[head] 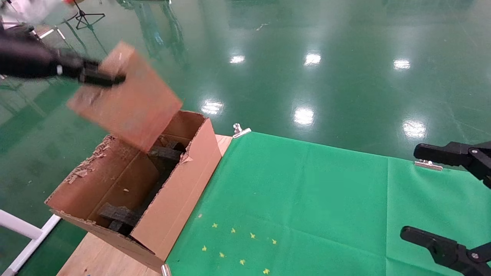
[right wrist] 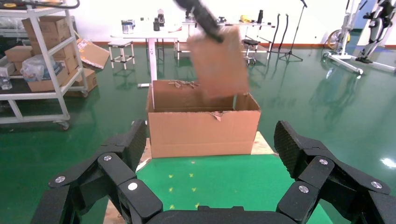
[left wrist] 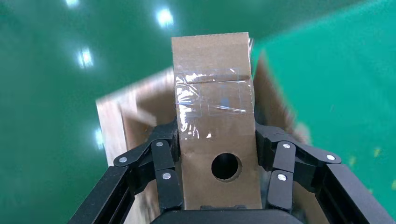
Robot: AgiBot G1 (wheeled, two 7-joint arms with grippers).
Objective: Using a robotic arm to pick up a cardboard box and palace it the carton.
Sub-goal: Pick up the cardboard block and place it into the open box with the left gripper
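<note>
My left gripper (head: 103, 78) is shut on the cardboard box (head: 126, 99), a brown block with shiny tape (left wrist: 212, 95), and holds it tilted in the air above the far end of the carton (head: 180, 191). In the left wrist view the fingers (left wrist: 166, 158) press both sides of the box (left wrist: 215, 116), with the carton (left wrist: 135, 107) below. The carton is open, has ragged flaps and holds black foam pieces (head: 165, 153). The right wrist view shows the box (right wrist: 219, 60) above the carton (right wrist: 203, 128). My right gripper (head: 429, 195) is open and empty at the right edge.
The carton stands on the left end of a table covered in green cloth (head: 307, 199), with bare wood (head: 99, 257) under it. Metal clips (head: 239, 130) hold the cloth. Yellow star marks (head: 238, 245) lie near the front. Shelves with boxes (right wrist: 42, 60) stand far off.
</note>
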